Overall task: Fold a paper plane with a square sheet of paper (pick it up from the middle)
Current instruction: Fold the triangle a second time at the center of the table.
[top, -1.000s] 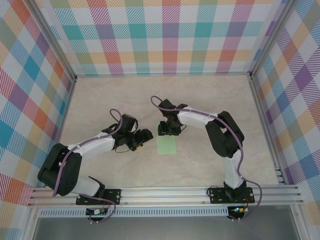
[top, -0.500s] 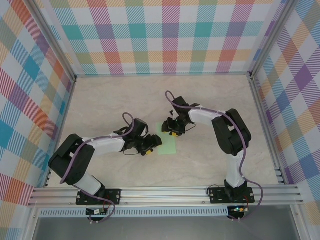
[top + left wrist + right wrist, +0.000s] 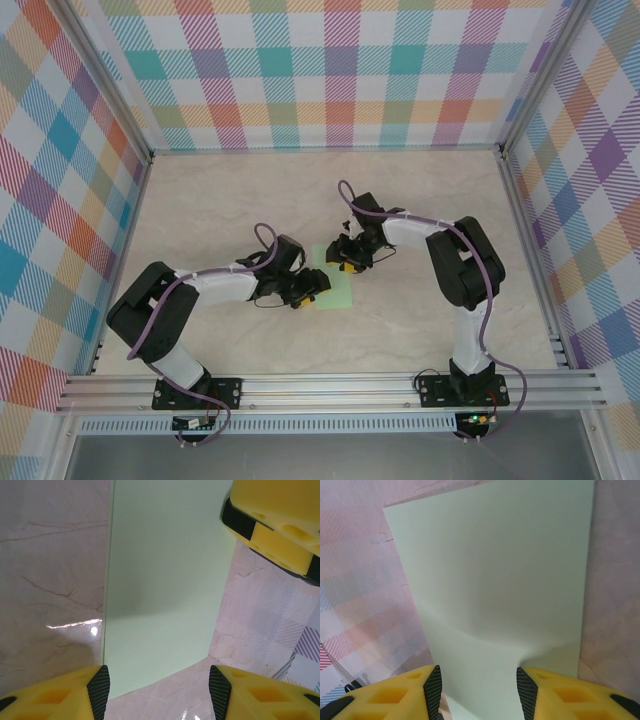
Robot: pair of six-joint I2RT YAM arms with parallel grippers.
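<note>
Mint-green square paper sheet [image 3: 165, 580] lies on the marbled beige tabletop [image 3: 220, 200], ringed by pastel plaid walls [image 3: 340, 70]. I see the left gripper [image 3: 159, 692] part-open with the sheet's end between its fingers. The right gripper [image 3: 477, 690] is part-open, the paper lying flat between its fingers.

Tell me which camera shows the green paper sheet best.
Right wrist: the green paper sheet looks large, both side edges clear. Left wrist shows a strip and one corner. Top external shows it small, partly hidden by the left tool and right tool.

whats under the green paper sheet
The square sheet of paper lies on the pale marbled table, which shows beside its edges. The patch directly beneath is covered.
</note>
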